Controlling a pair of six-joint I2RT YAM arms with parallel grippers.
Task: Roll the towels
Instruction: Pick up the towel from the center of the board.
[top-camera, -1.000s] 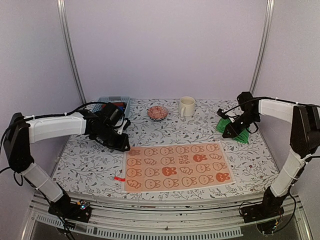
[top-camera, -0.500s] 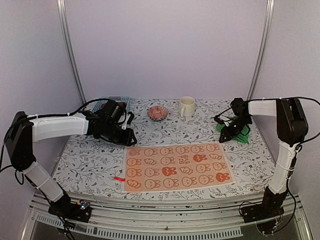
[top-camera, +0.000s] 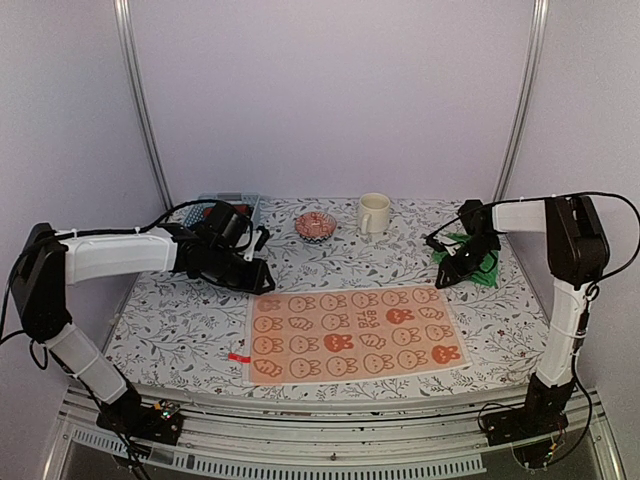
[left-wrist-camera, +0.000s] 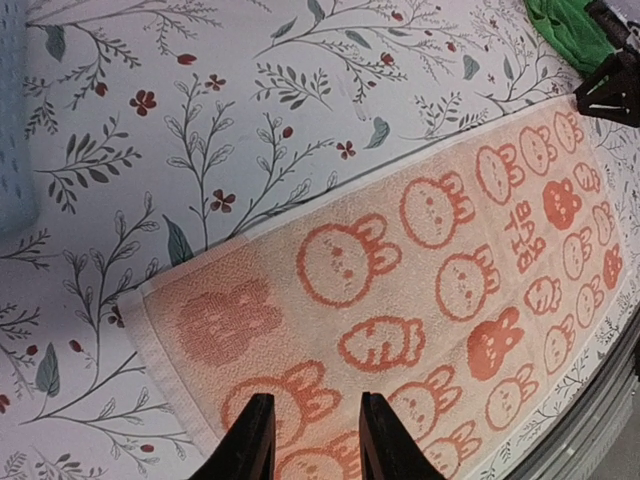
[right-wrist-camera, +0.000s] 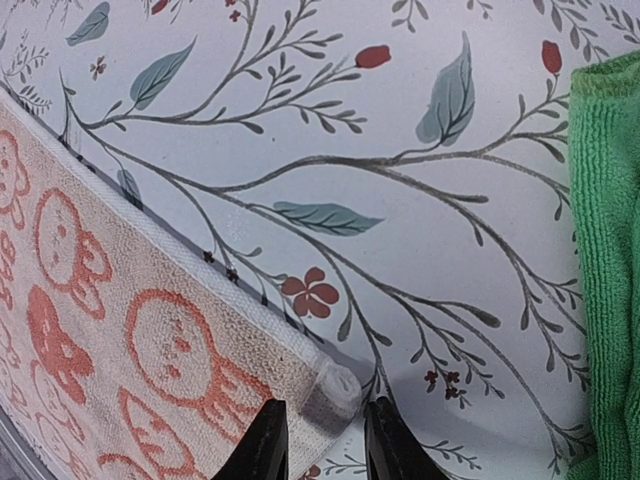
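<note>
The left gripper (left-wrist-camera: 310, 440), fingers slightly spread and holding nothing, hovers over the far left corner of the orange towel (top-camera: 350, 333). The right gripper (right-wrist-camera: 320, 440), likewise slightly spread and empty, hangs over its far right corner. That towel lies flat by the near edge of the counter (top-camera: 180, 320), so rolling looks not yet begun. The green towel (top-camera: 487, 270), bunched near the right edge, also waits. Along the far edge, the left arm (top-camera: 110, 255) mostly hides a basket (top-camera: 232, 199), and a bowl (top-camera: 316, 226) and mug (top-camera: 373, 213) show no contents.
</note>
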